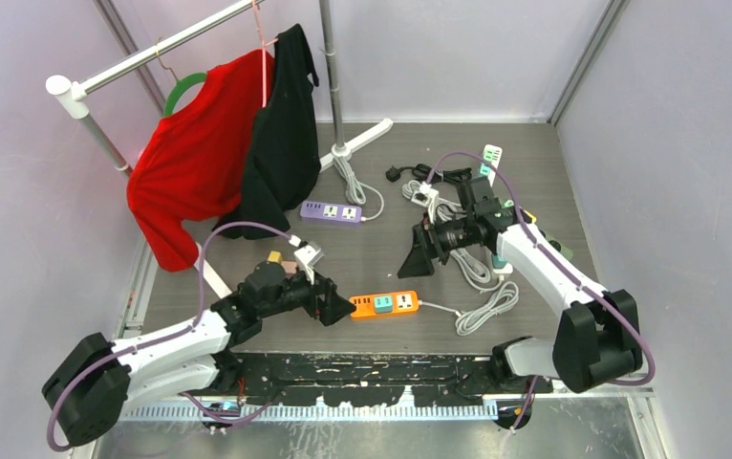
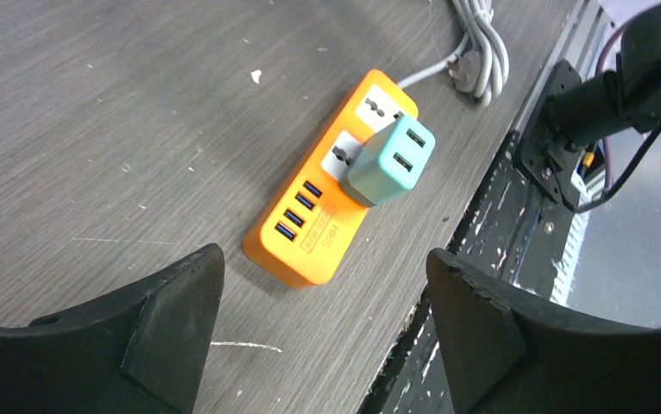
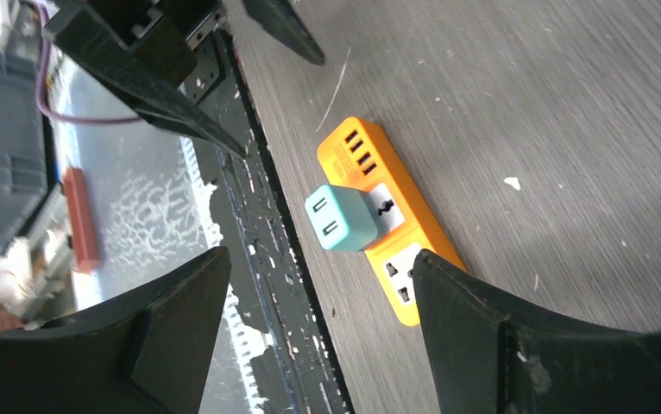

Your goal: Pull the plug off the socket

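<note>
Wide-open, empty left gripper [image 1: 339,308] and right gripper [image 1: 414,260] face the orange power strip [image 2: 297,237]; teal plug [image 2: 392,164] sits seated. Approach step, seemingly: next, 1 should brace, 1 pinch.

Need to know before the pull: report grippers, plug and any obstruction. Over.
Left gripper open, empty, close by orange power strip. Right gripper open, empty, farther off. Teal plug seated in the strip. Nothing blocking it.
</note>
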Action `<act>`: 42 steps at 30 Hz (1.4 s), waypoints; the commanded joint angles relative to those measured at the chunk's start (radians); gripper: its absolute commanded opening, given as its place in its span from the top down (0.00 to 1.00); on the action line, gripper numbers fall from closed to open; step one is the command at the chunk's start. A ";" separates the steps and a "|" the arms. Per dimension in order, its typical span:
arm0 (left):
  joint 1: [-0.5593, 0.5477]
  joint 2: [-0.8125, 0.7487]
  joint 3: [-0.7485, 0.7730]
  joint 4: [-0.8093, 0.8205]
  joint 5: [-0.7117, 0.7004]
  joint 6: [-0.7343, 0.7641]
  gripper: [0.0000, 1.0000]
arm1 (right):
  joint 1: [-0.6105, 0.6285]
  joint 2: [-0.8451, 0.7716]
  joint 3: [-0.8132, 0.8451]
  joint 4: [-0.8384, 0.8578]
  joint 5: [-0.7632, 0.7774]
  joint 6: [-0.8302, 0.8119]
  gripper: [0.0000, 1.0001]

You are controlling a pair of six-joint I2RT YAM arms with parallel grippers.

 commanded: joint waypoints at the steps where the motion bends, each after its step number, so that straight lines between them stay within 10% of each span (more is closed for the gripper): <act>1: 0.006 0.064 0.006 0.160 0.125 0.110 0.13 | 0.092 -0.076 -0.036 0.076 0.046 -0.131 0.17; 13: -0.064 0.150 -0.079 0.388 0.105 0.536 0.01 | 0.252 -0.195 -0.209 0.132 0.115 -0.623 0.08; 27: -0.067 0.572 0.054 0.577 0.184 0.585 0.12 | 0.379 -0.145 -0.249 0.240 0.235 -0.646 0.11; 42: -0.079 0.680 0.098 0.532 0.185 0.529 0.80 | 0.440 -0.081 -0.248 0.323 0.358 -0.578 0.45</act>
